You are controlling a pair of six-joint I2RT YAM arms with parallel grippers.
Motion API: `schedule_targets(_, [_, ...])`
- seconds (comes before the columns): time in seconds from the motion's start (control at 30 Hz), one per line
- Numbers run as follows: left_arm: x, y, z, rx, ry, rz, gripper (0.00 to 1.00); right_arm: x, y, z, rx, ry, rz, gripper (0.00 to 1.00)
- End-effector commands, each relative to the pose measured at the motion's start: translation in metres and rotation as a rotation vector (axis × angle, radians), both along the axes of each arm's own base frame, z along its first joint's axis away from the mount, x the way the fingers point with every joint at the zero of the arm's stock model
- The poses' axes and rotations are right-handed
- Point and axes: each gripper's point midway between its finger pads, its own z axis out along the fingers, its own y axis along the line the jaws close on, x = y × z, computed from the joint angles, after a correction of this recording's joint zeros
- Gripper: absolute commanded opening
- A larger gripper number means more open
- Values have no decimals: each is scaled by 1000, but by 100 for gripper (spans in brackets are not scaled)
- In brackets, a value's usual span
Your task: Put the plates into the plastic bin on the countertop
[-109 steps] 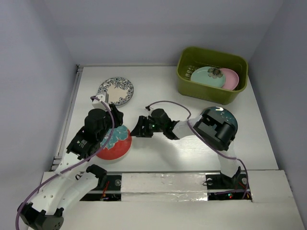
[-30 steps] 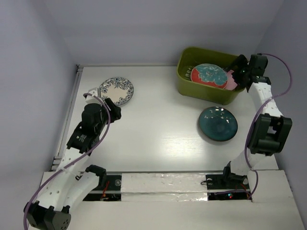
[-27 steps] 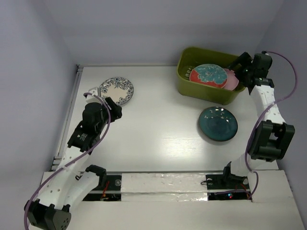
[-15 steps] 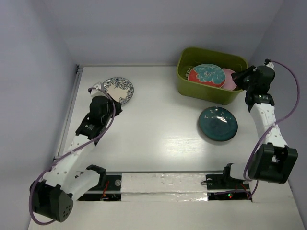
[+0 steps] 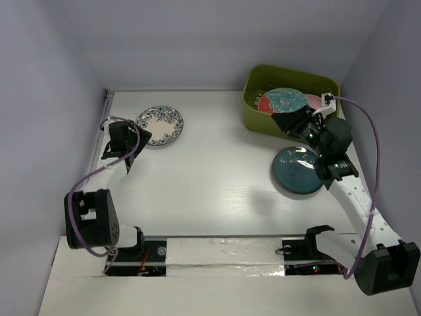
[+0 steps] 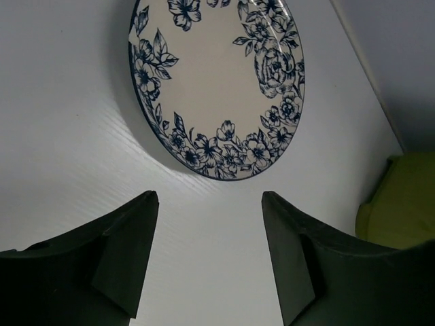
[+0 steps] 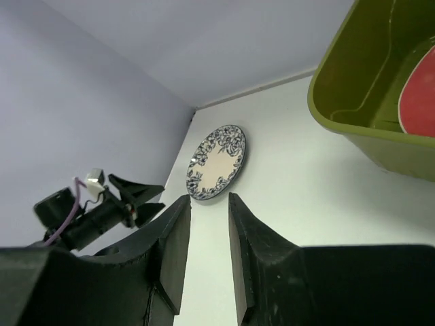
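Note:
The white plate with a dark floral rim (image 5: pixel 160 125) lies on the countertop (image 5: pixel 210 178) at the far left. My left gripper (image 5: pixel 139 136) is open and empty just left of it. In the left wrist view the plate (image 6: pixel 217 81) lies just beyond the spread fingertips (image 6: pixel 209 197). The olive-green bin (image 5: pixel 256 113) holds the red-and-teal plate (image 5: pixel 284 102) on top, with a pink plate (image 5: pixel 316 102) beside it. The dark teal plate (image 5: pixel 299 169) lies in front of the bin. My right gripper (image 5: pixel 289 122) hovers at the bin's front wall, narrowly open and empty (image 7: pixel 209 198).
Pale lilac walls enclose the countertop on three sides. The right wrist view shows the bin wall (image 7: pixel 367 88), the floral plate (image 7: pixel 217 161) and my left gripper (image 7: pixel 136 200) far off. A raised strip (image 5: pixel 103 131) runs along the left edge.
My right arm has come away from the bin's right side and swung to its front wall, empty. My left gripper has reached out to the floral plate's left edge.

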Motion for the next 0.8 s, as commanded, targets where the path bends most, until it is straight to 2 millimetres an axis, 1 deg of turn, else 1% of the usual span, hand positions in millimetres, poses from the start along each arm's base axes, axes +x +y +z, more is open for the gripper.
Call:
schedule_targets(0.0, [26, -6, 16, -122, -85, -47, 60, -9, 9, 3, -13, -70, 49, 35])
schedule_targets(0.03, [28, -10, 2, -159, -55, -73, 60, -14, 14, 1, -15, -73, 76, 35])
schedule_targets(0.07, [31, -4, -3, -190, -53, -67, 61, -15, 16, 0, -15, -76, 86, 35])
schedule_targets(0.1, [32, -3, -8, -210, -55, -71, 61, -18, 20, -7, -17, -64, 104, 35])
schedule_targets(0.13, [32, -4, -14, -231, -48, -81, 61, -19, 21, -9, -20, -63, 116, 35])
schedule_targets(0.17, [32, 3, -25, -244, -34, -68, 61, -21, 26, -12, -23, -60, 133, 35])
schedule_targets(0.23, [34, 6, -34, -266, -32, -70, 61, -22, 27, -17, -27, -52, 138, 35])
schedule_targets(0.27, [35, 3, -46, -282, -11, -82, 61, -21, 27, -18, -27, -54, 138, 35])
schedule_targets(0.3, [39, 8, -48, -295, -18, -76, 61, -21, 27, -19, -30, -54, 139, 35])
schedule_targets(0.33, [40, 10, -59, -320, -1, -76, 60, -22, 31, -21, -31, -50, 156, 35])
schedule_targets(0.37, [43, 8, -62, -335, -7, -86, 60, -22, 32, -20, -31, -53, 161, 35])
schedule_targets(0.4, [49, 10, -60, -352, -25, -90, 59, -21, 34, -23, -30, -46, 170, 35])
schedule_targets(0.47, [57, 11, -65, -364, -34, -86, 57, -21, 38, -25, -28, -42, 183, 35])
schedule_targets(0.5, [59, 11, -66, -370, -35, -82, 57, -21, 38, -25, -29, -43, 183, 35])
schedule_targets(0.57, [63, 16, -76, -362, -15, -54, 54, -23, 40, -25, -30, -45, 190, 35])
schedule_targets(0.6, [66, 17, -76, -363, -19, -50, 54, -23, 40, -25, -29, -43, 189, 35])
schedule_targets(0.63, [68, 17, -78, -372, -21, -51, 53, -23, 40, -24, -28, -47, 189, 35])
schedule_targets(0.67, [68, 17, -84, -384, -11, -42, 52, -24, 40, -23, -27, -46, 189, 35])
schedule_targets(0.7, [72, 17, -82, -386, -28, -41, 51, -24, 40, -23, -27, -48, 190, 35])
schedule_targets(0.77, [74, 17, -88, -402, -25, -35, 50, -25, 40, -22, -28, -49, 189, 35])
